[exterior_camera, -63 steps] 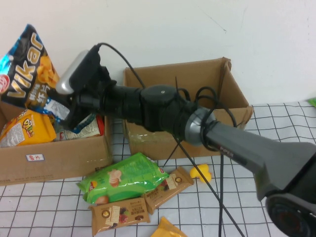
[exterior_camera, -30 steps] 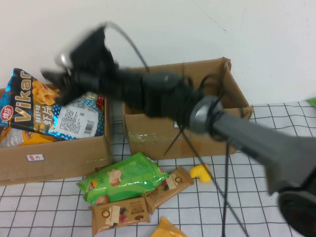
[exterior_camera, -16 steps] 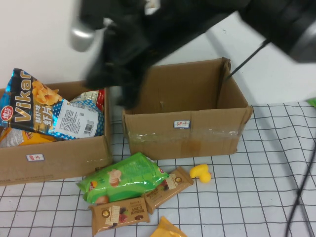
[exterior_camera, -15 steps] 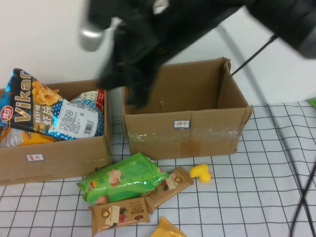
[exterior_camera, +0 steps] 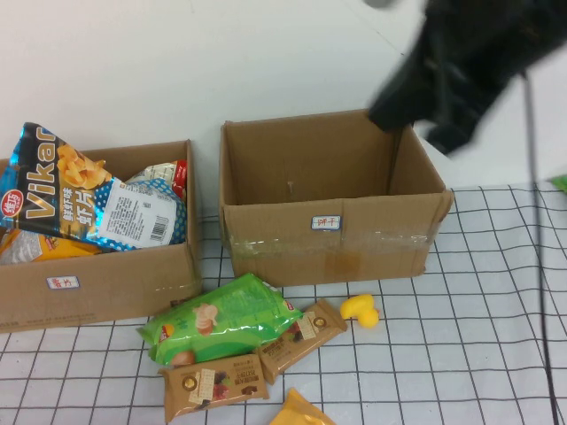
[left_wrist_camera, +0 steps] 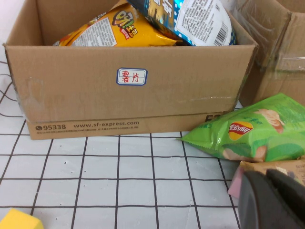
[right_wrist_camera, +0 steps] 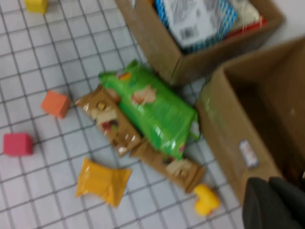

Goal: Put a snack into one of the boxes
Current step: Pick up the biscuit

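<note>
Already the blue chip bag (exterior_camera: 84, 190) lies on top of the other snacks in the left box (exterior_camera: 97, 274), at the far left edge of the table (exterior_camera: 478, 310); so the job looks done, since a snack is inside a box. Beside it, the right box (exterior_camera: 332, 239) looks bare inside, as far as can be seen. On the near side, in front of both boxes, a green bag (exterior_camera: 221, 319), two brown bars (exterior_camera: 252, 363) and a yellow pack (exterior_camera: 297, 412) lie loose; they are left out, but the task asks for one snack only. High over the far right corner hangs the right gripper (exterior_camera: 461, 71), a dark blur holding nothing that shows; I cannot tell if its fingers are apart or together. Well above the table by the near left edge hangs the left gripper (left_wrist_camera: 274, 200), well short of the green bag; its fingers look pressed together, with nothing between them.
</note>
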`<state>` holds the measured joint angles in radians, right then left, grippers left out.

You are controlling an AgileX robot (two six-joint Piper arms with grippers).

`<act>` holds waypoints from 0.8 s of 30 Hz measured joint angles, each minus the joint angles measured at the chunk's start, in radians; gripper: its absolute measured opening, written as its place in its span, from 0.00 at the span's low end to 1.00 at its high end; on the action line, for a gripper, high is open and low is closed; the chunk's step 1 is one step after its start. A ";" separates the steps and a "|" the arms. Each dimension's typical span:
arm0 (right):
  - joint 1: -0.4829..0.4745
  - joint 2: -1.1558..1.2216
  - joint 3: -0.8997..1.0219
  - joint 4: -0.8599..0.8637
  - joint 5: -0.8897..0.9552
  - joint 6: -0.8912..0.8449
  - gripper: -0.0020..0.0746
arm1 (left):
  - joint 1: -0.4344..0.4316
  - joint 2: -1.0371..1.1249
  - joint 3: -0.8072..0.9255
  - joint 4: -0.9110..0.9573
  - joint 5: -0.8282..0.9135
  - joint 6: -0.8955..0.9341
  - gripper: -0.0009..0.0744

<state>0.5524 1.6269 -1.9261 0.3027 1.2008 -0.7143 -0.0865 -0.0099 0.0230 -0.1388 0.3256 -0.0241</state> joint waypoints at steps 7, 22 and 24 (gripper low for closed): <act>-0.004 -0.283 0.478 0.002 -0.201 -0.024 0.03 | 0.000 0.000 0.000 0.000 0.000 0.000 0.01; -0.004 -0.233 0.929 0.148 -0.322 -0.251 0.03 | 0.000 0.000 0.000 0.000 0.000 0.000 0.01; -0.004 -0.191 0.929 0.256 -0.315 -0.446 0.03 | 0.000 0.000 0.000 0.000 0.000 0.000 0.01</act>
<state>0.5483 1.4358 -0.9969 0.5587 0.8860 -1.1605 -0.0865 -0.0099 0.0230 -0.1388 0.3256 -0.0241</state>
